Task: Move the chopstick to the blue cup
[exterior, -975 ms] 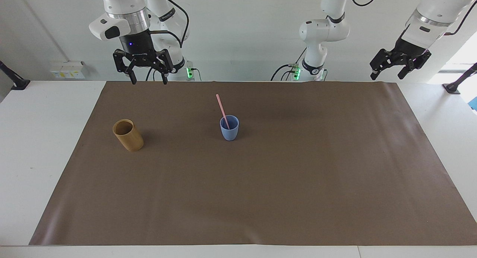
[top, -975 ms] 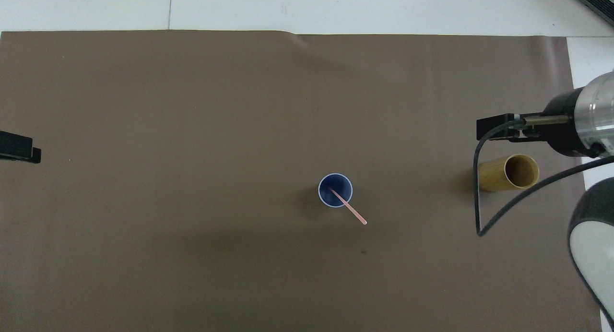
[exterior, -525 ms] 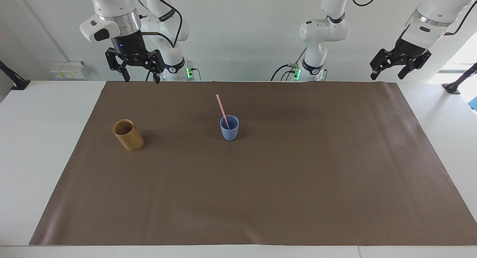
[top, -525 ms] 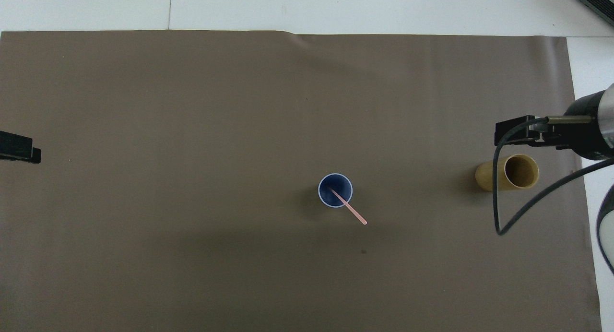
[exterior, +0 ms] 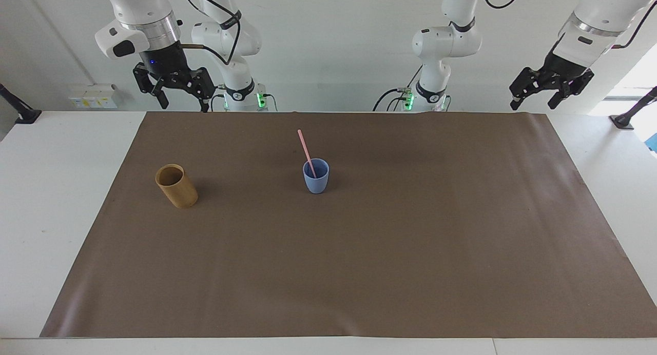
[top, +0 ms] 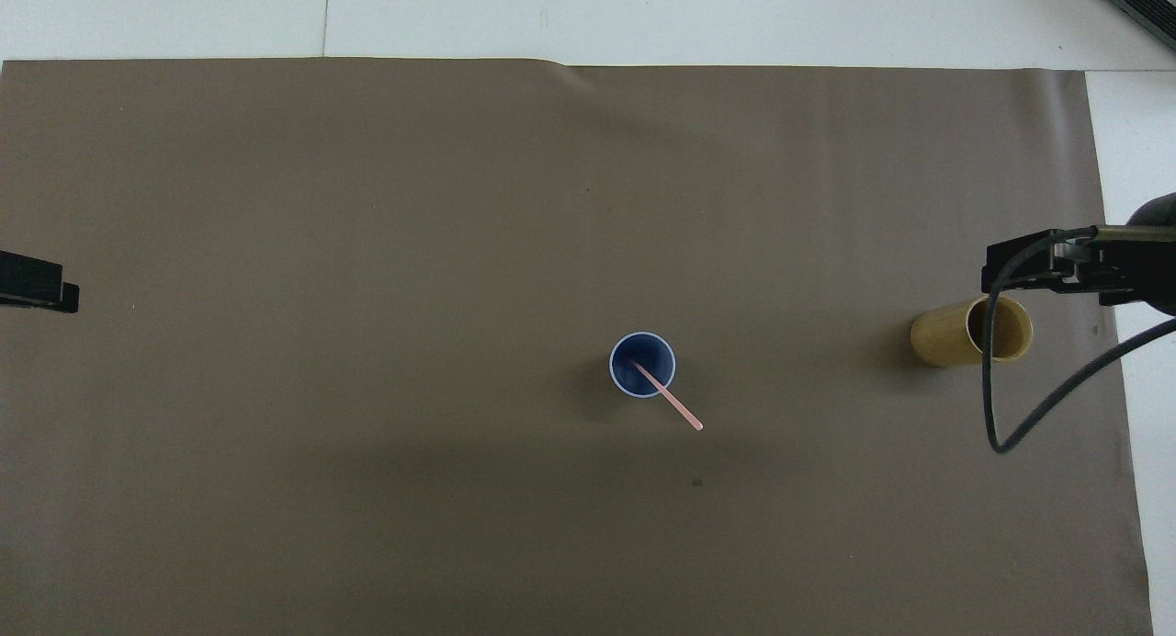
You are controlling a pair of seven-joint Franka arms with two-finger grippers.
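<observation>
covering the white table [exterior: 66, 201], a brown mat [exterior: 359, 262] (both tools spread, empty) under white walls.

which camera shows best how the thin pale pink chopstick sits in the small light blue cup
The facing view: the thin pale pink chopstick leans out of the small light blue cup, seen lengthwise. The overhead view foreshortens it.

Facing and overhead views share the mat [exterior: 359, 252].

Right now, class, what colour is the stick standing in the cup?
Pale pink stick; clearest in the facing view.
</observation>
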